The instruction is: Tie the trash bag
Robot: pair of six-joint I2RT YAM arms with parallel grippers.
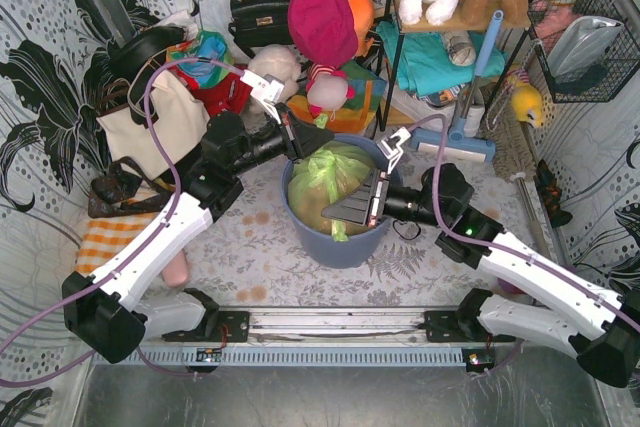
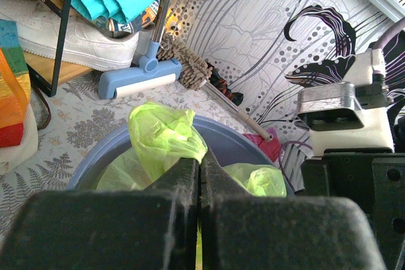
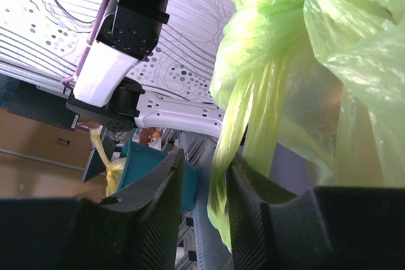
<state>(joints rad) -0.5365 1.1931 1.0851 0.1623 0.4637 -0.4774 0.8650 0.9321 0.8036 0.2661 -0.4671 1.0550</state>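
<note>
While the bag (image 1: 330, 182) sits in the bin (image 1: 310, 237) at the middle of the surface (image 1: 250, 247), both arms are at its strips.
The left jaws are pressed together at the bin's far-left rim, and a green sliver in their seam suggests a pinched strip. The right jaws are spread around a hanging strip (image 3: 221, 153) on the near side, not clamped. To do this well, I judge the right should close low on its strip. Both should then lift gently and cross over the bag's mouth, taut enough to knot yet not tearing the thin film.
</note>
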